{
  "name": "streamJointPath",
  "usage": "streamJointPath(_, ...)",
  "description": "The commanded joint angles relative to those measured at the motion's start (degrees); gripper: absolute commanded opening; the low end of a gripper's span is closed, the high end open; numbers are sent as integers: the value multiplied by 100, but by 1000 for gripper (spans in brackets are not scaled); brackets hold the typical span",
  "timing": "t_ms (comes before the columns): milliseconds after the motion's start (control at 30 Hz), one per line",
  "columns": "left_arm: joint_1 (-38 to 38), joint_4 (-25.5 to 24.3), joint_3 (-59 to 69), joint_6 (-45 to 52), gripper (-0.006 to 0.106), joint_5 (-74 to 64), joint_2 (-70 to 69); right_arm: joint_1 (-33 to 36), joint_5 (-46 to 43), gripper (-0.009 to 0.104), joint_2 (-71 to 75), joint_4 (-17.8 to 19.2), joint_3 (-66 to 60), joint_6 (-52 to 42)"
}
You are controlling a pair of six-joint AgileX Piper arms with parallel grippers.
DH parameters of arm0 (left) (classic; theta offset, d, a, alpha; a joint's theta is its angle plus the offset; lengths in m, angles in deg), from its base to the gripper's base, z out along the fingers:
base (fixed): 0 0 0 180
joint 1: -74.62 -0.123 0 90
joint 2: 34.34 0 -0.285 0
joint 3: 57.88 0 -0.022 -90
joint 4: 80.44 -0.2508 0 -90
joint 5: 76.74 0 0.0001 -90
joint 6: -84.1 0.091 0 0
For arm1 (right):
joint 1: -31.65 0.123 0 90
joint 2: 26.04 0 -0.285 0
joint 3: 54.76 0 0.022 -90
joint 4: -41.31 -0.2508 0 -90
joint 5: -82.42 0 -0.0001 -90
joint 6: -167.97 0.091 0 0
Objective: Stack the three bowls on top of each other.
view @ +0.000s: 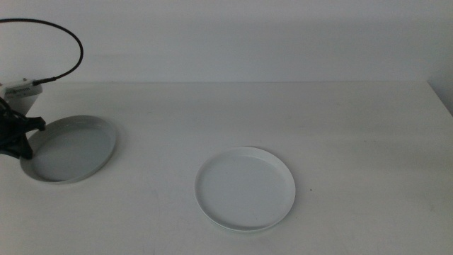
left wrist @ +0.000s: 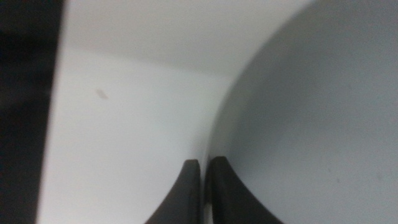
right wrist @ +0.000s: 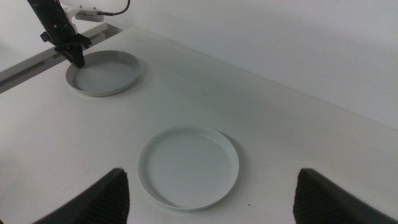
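Two bowls show on the white table. A grey-blue bowl point(view: 71, 149) point(right wrist: 104, 73) lies at the far left. My left gripper point(view: 27, 136) point(left wrist: 204, 165) point(right wrist: 78, 57) is shut on the rim at its left side, one jaw inside the bowl point(left wrist: 311, 124) and one outside. A pale, whitish bowl point(view: 245, 188) point(right wrist: 188, 167) lies flat near the table's middle, with nothing in it. My right gripper point(right wrist: 211, 177) hangs wide open above the table on the near side of the pale bowl, touching nothing, and is out of the middle view.
A black cable point(view: 67, 35) loops above the left arm. A grey rail point(right wrist: 37, 65) runs along the table edge beyond the grey-blue bowl. The table's right edge point(view: 442, 99) shows at the far right.
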Motion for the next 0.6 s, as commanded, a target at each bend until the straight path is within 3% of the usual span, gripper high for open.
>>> streamJointPath(0, 19, 83, -130, -227, -5, -293, -495, 8, -437, 96, -17, -19, 133, -48)
streamJointPath(267, 556, 400, 149, -409, -5, -705, -1793, 8, -437, 96, -17, -13, 133, -48)
streamJointPath(567, 2587, 420, 543, -1047, -5, -726, -2659, 8, -437, 96, -17, -13, 133, -48)
